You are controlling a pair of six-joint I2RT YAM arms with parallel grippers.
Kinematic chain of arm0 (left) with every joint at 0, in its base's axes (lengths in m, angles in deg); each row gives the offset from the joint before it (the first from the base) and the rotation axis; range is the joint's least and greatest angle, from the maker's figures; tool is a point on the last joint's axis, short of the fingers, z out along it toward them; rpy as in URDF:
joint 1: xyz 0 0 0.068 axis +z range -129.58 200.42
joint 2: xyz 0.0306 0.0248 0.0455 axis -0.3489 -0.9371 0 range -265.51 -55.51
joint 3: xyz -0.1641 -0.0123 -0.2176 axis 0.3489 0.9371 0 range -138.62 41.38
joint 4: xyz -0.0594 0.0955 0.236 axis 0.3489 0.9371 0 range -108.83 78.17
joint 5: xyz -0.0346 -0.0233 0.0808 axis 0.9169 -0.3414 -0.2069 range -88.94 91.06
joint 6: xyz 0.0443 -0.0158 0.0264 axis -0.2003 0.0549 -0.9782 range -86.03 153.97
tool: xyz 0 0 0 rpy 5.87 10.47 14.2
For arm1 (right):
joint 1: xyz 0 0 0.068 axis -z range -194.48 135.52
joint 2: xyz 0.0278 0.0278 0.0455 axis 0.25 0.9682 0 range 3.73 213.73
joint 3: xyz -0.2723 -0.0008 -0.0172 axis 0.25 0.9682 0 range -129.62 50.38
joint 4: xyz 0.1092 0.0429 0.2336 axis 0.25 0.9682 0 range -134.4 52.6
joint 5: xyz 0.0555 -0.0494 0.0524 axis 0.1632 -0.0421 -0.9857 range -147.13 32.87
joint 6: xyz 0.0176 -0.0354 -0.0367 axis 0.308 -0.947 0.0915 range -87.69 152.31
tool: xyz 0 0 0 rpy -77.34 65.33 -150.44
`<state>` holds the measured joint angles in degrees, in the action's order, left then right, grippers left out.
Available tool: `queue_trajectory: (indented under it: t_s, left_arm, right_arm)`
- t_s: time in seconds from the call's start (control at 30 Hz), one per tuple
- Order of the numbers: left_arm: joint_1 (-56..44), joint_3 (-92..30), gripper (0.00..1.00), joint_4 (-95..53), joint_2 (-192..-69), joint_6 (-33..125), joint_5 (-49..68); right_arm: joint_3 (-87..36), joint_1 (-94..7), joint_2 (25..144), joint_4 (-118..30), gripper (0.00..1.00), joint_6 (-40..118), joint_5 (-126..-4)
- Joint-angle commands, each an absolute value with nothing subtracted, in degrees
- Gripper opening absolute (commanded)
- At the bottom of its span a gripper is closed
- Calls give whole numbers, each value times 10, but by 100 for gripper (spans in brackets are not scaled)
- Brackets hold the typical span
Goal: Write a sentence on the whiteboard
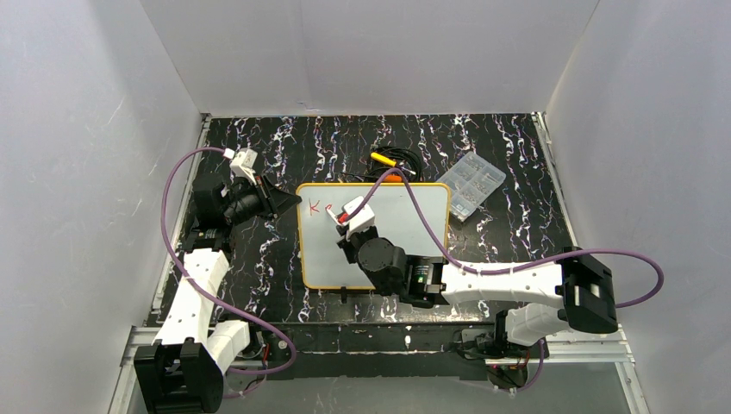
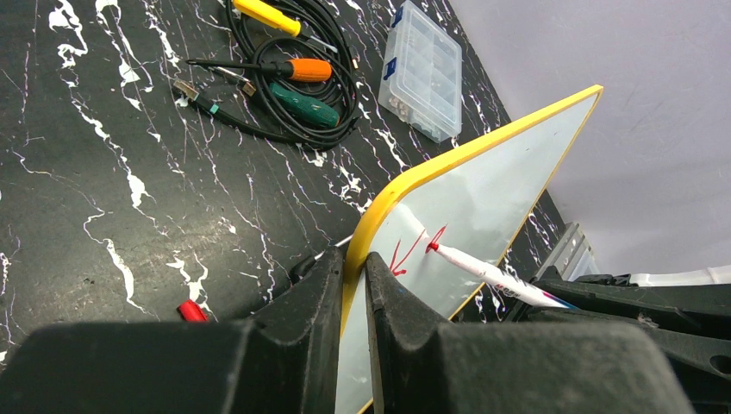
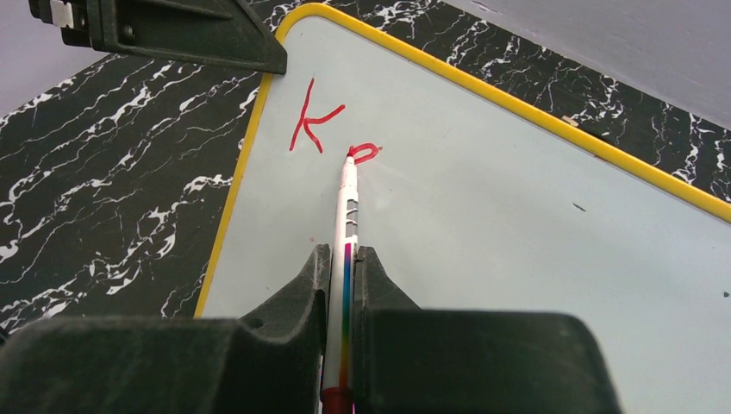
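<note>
The whiteboard stands tilted above the black marbled table, white with a yellow rim; it also shows in the left wrist view and the right wrist view. Of the sentence, a red "K" and the top loop of a second letter are written near the board's top left corner. My right gripper is shut on a white marker whose red tip touches the board at that loop. My left gripper is shut on the board's left yellow edge.
Screwdrivers with yellow, orange and green handles lie on a coil of black cable behind the board. A small clear plastic box sits at the board's far right. A red marker cap lies on the table behind the board.
</note>
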<state>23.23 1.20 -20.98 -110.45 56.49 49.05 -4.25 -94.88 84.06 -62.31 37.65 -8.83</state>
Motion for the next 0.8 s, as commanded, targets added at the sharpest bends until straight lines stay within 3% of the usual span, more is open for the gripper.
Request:
queue_trajectory:
  t_s: [0.0, 0.77]
  left_arm:
    - [225, 7, 0, -210, -1092, 566, 518]
    - [225, 7, 0, -211, -1095, 566, 518]
  right_arm:
    - [-48, -952, 833, -607, 1, 394, -86]
    - [-31, -955, 789, -620, 1, 378, -54]
